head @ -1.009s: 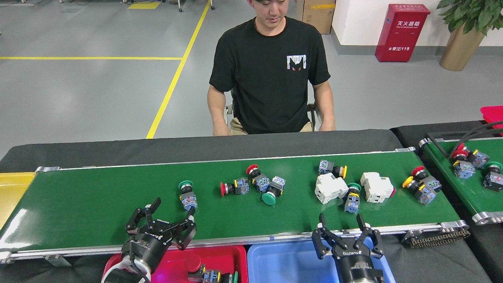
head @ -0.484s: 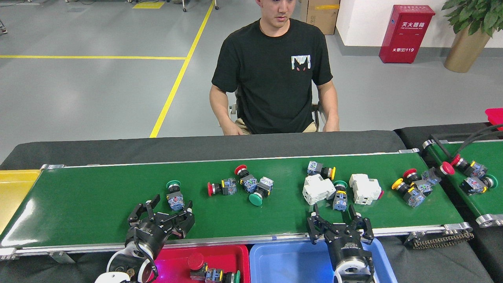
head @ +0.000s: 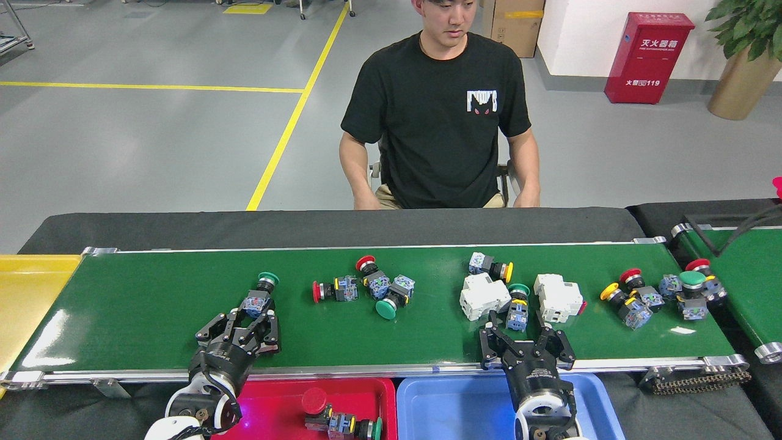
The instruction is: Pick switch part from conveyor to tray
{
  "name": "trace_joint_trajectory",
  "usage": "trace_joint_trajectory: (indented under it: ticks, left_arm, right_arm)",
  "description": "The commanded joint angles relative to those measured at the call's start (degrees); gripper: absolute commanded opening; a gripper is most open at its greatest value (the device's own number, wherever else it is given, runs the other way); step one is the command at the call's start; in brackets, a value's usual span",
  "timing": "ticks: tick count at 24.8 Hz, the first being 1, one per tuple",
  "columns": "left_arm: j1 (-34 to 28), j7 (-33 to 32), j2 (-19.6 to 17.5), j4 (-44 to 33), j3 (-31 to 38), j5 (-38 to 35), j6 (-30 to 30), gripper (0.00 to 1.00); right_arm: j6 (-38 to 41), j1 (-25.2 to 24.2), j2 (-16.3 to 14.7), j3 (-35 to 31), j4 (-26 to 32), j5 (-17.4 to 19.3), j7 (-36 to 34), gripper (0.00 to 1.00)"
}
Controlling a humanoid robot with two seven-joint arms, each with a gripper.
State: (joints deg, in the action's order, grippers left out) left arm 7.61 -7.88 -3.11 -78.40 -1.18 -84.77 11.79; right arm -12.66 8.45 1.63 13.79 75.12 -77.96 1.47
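Note:
The conveyor (head: 153,305) is a long dark-green belt carrying several switch parts. The leftmost switch part (head: 259,296) has a green cap and a blue base and lies tilted. My left gripper (head: 250,319) is closed, its fingertips at that blue base. My right gripper (head: 526,339) is partly open and closing, with the base of another green-capped switch part (head: 517,305) between its fingers. A red tray (head: 360,391) below the rail holds a few switch parts. Beside it sits a blue tray (head: 452,409).
More switch parts lie in a cluster (head: 366,287) mid-belt, between two white breakers (head: 482,296) (head: 557,297), and in groups (head: 629,296) (head: 690,287) at the right end. A yellow tray (head: 30,287) is at the left, a second belt (head: 751,287) at the right. A person (head: 440,116) sits behind.
The parts have drifted left along the belt, and some came over from the right belt. My left gripper closed at the green-capped part, which tilted. My right gripper edged toward the belt.

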Motion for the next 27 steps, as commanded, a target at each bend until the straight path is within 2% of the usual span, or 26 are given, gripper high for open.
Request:
trace_joint_trajectory:
  ticks: [1, 3, 5, 6, 8, 9, 10, 12, 13, 14, 15, 16, 18, 20, 22, 25, 27]
  left_arm:
    - [-3.92, -0.12, -1.11, -7.47, 0.3, 0.22, 8.08, 0.02]
    - [-12.26, -0.12, -3.83, -16.34, 1.09, 0.22, 18.43, 0.04]
    - [-19.04, -0.2, -4.62, -22.15, 2.67, 0.22, 24.42, 0.08]
    - [-22.11, -0.03, -4.71, -23.82, 3.64, 0.39, 27.41, 0.16]
    - [-23.69, -0.03, -4.27, -23.56, 5.57, 0.3, 29.08, 0.5]
    - [-24.13, -0.03, -3.74, -23.56, 7.51, 0.3, 28.82, 0.84]
    - [-24.4, 0.06, -3.13, -23.56, 9.52, 0.3, 28.47, 1.0]
    - [-24.75, 0.15, -1.9, -23.38, 11.64, 0.66, 28.82, 1.0]
    - [-25.01, 0.23, -1.72, -23.47, 12.16, 0.83, 28.91, 1.0]
    - [-25.36, 0.23, -1.72, -23.47, 12.16, 0.92, 28.91, 1.0]
    - [-25.63, 0.23, -1.64, -23.56, 12.34, 1.18, 28.82, 1.0]
    - [-25.72, 0.23, -1.55, -23.56, 12.69, 1.18, 28.64, 1.0]
    - [-25.72, 0.15, -0.41, -23.56, 15.59, 1.18, 27.06, 1.0]
    - [-25.36, 0.23, 2.76, -23.56, 20.86, 1.01, 19.43, 1.0]
    - [-25.36, 0.23, 2.85, -23.47, 24.38, 1.01, 13.09, 1.0]
    - [-26.16, 0.23, 3.02, -23.38, 28.86, 0.92, 12.38, 1.0]
    - [-26.77, 0.23, 2.93, -23.47, 29.83, 1.01, 12.38, 1.0]
  right_arm:
    - [2.46, 0.43, -0.57, -0.17, 1.26, 0.09, 0.29, 0.02]
    - [5.1, -0.19, -0.57, -0.17, 3.72, 0.35, 0.29, 0.02]
    - [7.39, -2.03, -0.66, -0.08, 6.62, 0.44, 0.29, 0.02]
    - [9.67, -3.44, -0.75, -0.08, 8.82, 0.44, 0.29, 0.02]
    - [14.86, -6.51, -0.75, 0.36, 12.69, 0.44, 0.2, 0.01]
    - [18.64, -8.1, -0.75, 0.97, 15.06, 0.35, 0.2, 0.01]
    - [22.67, -9.41, -0.75, 2.11, 17.34, 0.35, 0.11, 0.02]
    - [28.39, -10.91, -0.83, 5.28, 19.36, 0.27, 0.11, 0.02]
    - [29.97, -11.0, -0.75, 7.73, 19.36, 0.18, 0.02, 0.09]
    - [30.32, -10.91, -0.75, 9.94, 19.28, -0.09, 0.02, 0.27]
    - [30.15, -10.82, -0.75, 12.84, 19.19, -0.26, 0.02, 0.72]
    - [29.8, -10.73, -0.48, 15.04, 18.66, -0.35, 0.02, 1.0]
    - [30.15, -10.73, -0.66, 17.32, 17.61, -0.35, 0.02, 1.0]
    - [30.24, -10.73, -0.48, 18.99, 17.08, -0.35, 0.02, 1.0]
    - [30.24, -10.73, -0.31, 19.34, 17.08, -0.26, 0.02, 1.0]
    - [29.45, -10.82, -0.04, 18.82, 18.22, 0.0, -0.15, 1.0]
    - [23.22, -11.87, -0.04, 16.01, 20.33, 0.27, -0.85, 0.99]
